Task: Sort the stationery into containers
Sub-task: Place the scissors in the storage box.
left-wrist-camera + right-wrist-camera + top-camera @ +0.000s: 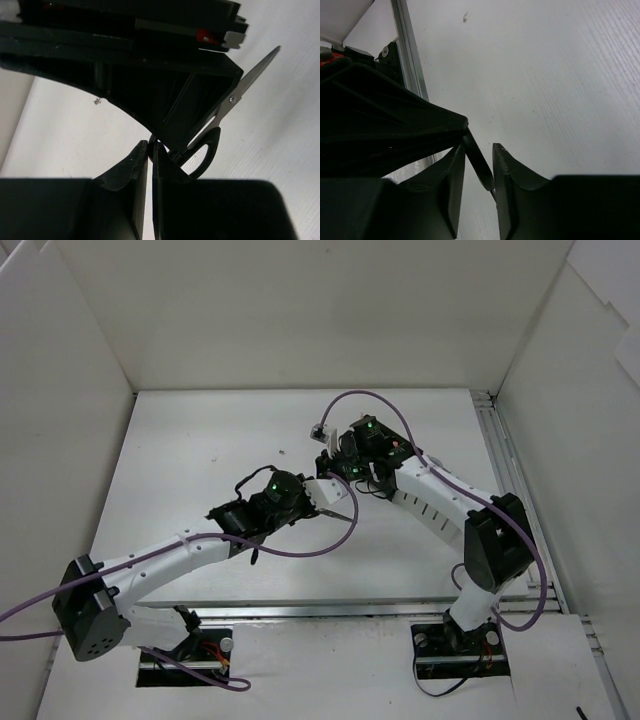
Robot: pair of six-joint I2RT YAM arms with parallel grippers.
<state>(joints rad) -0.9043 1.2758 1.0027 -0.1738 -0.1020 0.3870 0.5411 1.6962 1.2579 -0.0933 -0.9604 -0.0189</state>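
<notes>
Over the middle of the white table (200,490), a meeting of both arms, tips nearly touching. In the left wrist view, left gripper (151,146) all but closed: fingers (131,169) drawn together to a sliver of light, pinching a dark bit of the scissors (226,106) at the very tips. Held off the table, those scissors: black handle loop just beside the fingers, pivot screw above it, steel blades closed and slanting away toward the upper corner, over bare tabletop. Looming directly above the pinch, the dark body of the other arm's gripper, filling the upper half of the view. In the right wrist view, right gripper (479,152) parted: fingers (512,190) well apart with white tabletop showing between, and a thin dark strip slanting across the gap from one fingertip down toward the other. Cannot tell whether either pad presses on that strip, nor which part of the scissors it is. Close alongside, the black bulk of the left gripper, and behind it an aluminium rail (409,55) along the table's edge. From overhead, purple cable (300,552) looping off each wrist, and a small dark speck (283,452) on the table just beyond the left gripper.
</notes>
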